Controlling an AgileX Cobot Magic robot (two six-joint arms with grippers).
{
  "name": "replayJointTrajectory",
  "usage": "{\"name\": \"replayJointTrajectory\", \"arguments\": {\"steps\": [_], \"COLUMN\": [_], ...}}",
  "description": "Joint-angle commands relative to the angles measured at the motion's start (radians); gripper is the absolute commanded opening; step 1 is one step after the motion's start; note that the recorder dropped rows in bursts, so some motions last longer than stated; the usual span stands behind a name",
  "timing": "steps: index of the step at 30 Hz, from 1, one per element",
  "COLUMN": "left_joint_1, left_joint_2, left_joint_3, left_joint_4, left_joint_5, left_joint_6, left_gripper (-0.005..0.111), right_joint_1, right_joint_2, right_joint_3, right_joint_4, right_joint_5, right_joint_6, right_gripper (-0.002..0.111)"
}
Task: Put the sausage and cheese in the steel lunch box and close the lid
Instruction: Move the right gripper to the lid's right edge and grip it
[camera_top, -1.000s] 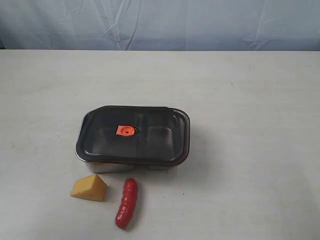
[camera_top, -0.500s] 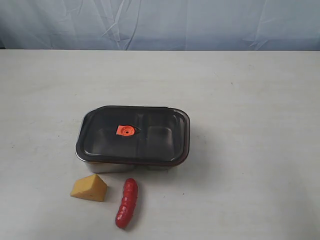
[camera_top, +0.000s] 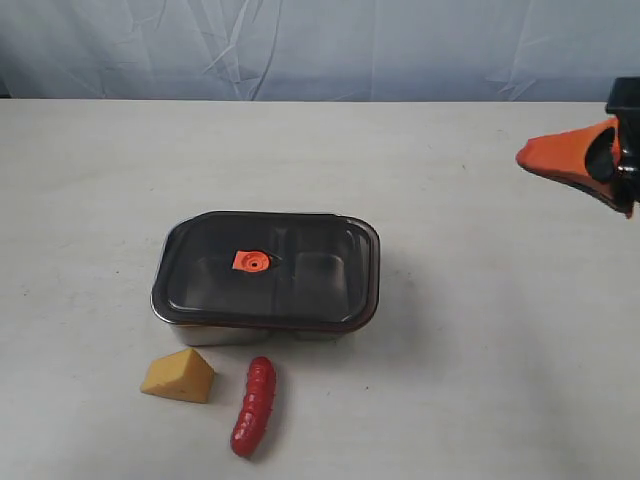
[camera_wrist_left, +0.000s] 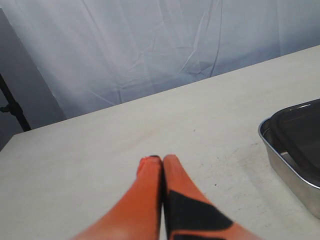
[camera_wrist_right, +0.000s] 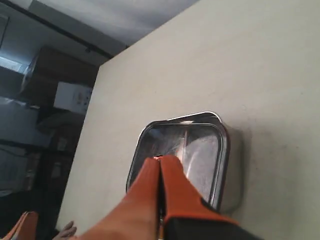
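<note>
While right tool (camera_top: 522, 156) hangs pinched together | steel lunch box (camera_top: 205, 334) well apart | left tool (camera_wrist_left: 161, 158) together

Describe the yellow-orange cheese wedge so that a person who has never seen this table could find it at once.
On the pale table, find the shiny steel lunch box with the dark translucent lid. Two small toys lie in front of it, nearer the camera. The yellow-orange cheese wedge is the left one; its neighbour is a long glossy red sausage.
</note>
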Motion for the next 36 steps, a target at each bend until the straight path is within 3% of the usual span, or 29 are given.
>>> {"name": "replayJointTrajectory", "arguments": {"steps": [1, 4, 7, 14, 21, 36], "left_joint_1": [-0.008, -0.008, -0.008, -0.008, -0.008, -0.008], "left_joint_2": [-0.005, -0.005, -0.005, -0.005, -0.005, -0.005], "left_joint_3": [0.003, 0.003, 0.003, 0.003, 0.003, 0.003], "left_joint_4": [-0.005, -0.005, -0.005, -0.005, -0.005, -0.005], "left_joint_5": [-0.010, -0.010, -0.010, -0.010, -0.010, -0.010], "left_joint_6": [-0.003, -0.003, -0.003, -0.003, -0.003, -0.003], "left_gripper": [0.000, 0.000, 0.000, 0.000, 0.000, 0.000], "right_joint_1": [-0.003, -0.003, 0.011, 0.157, 0.267, 0.324], "right_joint_2": [0.362, 0.558, 0.674, 0.820, 0.868, 0.877], "right_joint_3": [-0.074, -0.079, -0.079, -0.093, -0.175, -0.237], "right_joint_4": [0.122, 0.216, 0.264, 0.324, 0.324, 0.324], "right_joint_5": [0.176, 0.237, 0.237, 0.198, 0.083, 0.011], "right_joint_6": [-0.209, -0.327, -0.396, -0.547, -0.549, -0.520], "right_gripper": [0.007, 0.040, 0.061, 0.058, 0.058, 0.058]}}
